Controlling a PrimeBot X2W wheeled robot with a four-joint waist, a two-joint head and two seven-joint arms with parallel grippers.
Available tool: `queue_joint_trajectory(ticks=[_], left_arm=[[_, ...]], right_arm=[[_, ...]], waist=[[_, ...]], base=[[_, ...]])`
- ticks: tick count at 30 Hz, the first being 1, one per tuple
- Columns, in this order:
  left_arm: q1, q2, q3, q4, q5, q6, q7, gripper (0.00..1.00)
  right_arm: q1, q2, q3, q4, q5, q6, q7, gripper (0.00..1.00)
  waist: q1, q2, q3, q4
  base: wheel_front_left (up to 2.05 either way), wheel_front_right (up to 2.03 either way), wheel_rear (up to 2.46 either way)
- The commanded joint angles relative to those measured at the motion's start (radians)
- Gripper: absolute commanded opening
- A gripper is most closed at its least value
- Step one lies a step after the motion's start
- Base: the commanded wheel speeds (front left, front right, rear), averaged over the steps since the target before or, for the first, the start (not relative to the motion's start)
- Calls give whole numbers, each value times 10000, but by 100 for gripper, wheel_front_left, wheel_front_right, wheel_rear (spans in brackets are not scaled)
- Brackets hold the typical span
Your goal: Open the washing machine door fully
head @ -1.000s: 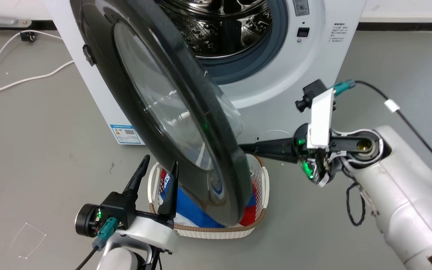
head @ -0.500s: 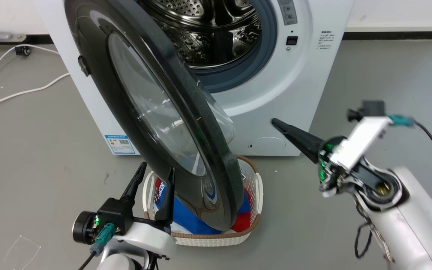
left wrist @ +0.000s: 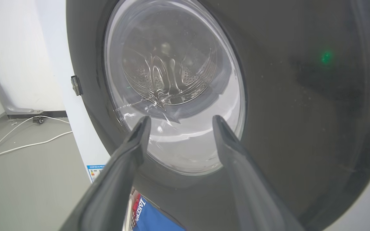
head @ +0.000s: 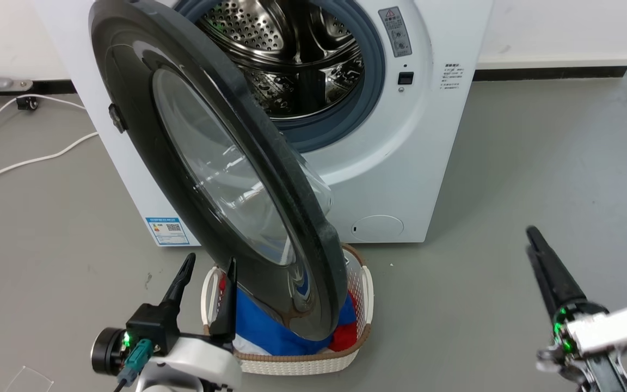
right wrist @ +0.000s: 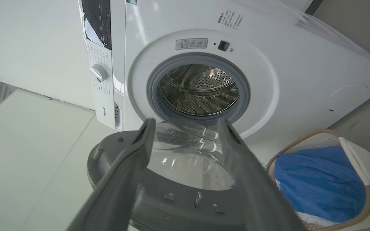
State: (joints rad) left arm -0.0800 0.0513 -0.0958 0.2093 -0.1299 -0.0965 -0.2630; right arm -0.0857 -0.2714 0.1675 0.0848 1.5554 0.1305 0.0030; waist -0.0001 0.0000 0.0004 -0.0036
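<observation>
1. The head view looks forward and down from above onto the washing machine (head: 400, 179), its swung-out washing machine door (head: 221, 174), the laundry basket (head: 297, 365) and the floor (head: 536, 163).
2. The left wrist view sits close to the door's outer face, looking along the left gripper (left wrist: 181, 118) into its glass.
3. The right wrist view, rolled sideways, looks past the right gripper (right wrist: 188, 121) at the drum (right wrist: 201, 93) from farther off.
4. All three share the door.

White letters on the blue cloth (left wrist: 154, 221) read "LAKERS". On the washing machine (head: 400, 179), the control panel (right wrist: 106, 93) carries a small brand word that looks like "Hisense" — a blue sticker (head: 167, 231) low on the front bears a QR code and a grey label (head: 395, 30) a warning triangle, their print too small to read
</observation>
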Motion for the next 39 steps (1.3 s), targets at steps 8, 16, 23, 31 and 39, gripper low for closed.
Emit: queue_joint_trajectory(ticks=[8,16,23,31,39], left_arm=[[437,-13,263,45,37,-63,-25,100],[504,-15,268,83,4,-56,-25,100],[497,-12,321,91,56,-65,-25,100],[576,-12,441,120,-45,-20,-25,100],[639,-12,424,130,-167,103,-25,100]], right_arm=[[1132,-298,-684,82,-4880,4,-2261,100],[1348,808,-2188,-711,-10507,3,-1962,100],[2103,1863,-2450,-2023,-14025,1,-1162,100],[2487,2174,-2029,-1421,-14470,1,-1364,100],[2061,2213,-1938,-999,-14492,1,-1529,100]], waist=[[1,0,-246,-109],[1,0,-315,-131],[1,0,-342,-101],[1,0,-342,-195],[1,0,-281,-271]], base=[[0,0,0],[0,0,0],[0,0,0],[0,0,0],[0,0,0]])
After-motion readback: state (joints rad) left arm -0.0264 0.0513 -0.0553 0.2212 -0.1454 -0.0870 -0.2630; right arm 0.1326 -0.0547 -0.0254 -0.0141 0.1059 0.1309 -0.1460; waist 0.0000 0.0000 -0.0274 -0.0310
